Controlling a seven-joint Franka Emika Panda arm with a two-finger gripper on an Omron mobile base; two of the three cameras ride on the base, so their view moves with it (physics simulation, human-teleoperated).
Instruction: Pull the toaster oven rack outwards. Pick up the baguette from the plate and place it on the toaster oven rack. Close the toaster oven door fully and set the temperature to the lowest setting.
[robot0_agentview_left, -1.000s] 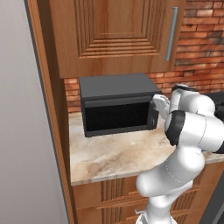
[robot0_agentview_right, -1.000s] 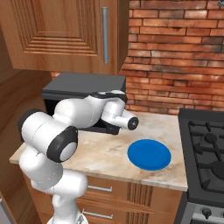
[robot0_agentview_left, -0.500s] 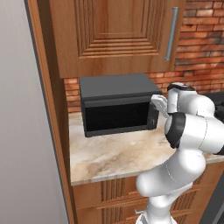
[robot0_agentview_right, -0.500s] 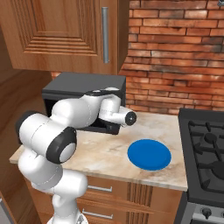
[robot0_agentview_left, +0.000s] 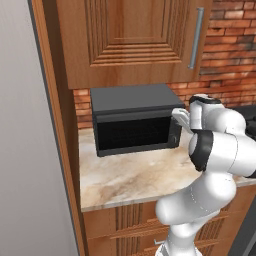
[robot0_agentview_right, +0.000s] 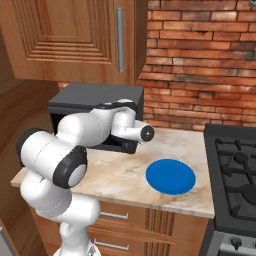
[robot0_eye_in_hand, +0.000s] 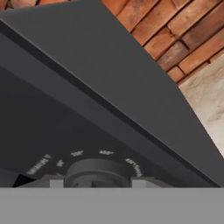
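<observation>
One dark grey toaster oven is sitting on the marbled counter under a wooden wall cabinet, backed by a red brick wall. Its toaster oven door is standing shut across the front, so the rack and the baguette are hiding from sight. The white arm is reaching in from the side, and the claw is pressing right up against the narrow control strip at the oven's front right corner. In the hand view a round dark temperature dial is lying directly ahead of the claw, between the two fingers, with small printed temperature numbers arcing just beyond it. The fingers are standing partly spread on either side of the dial, though I cannot tell whether they are actually pinching it or merely flanking it. Well off to the claw's side, nearer the stove, the bright blue plate is resting flat on the counter with nothing on it.
</observation>
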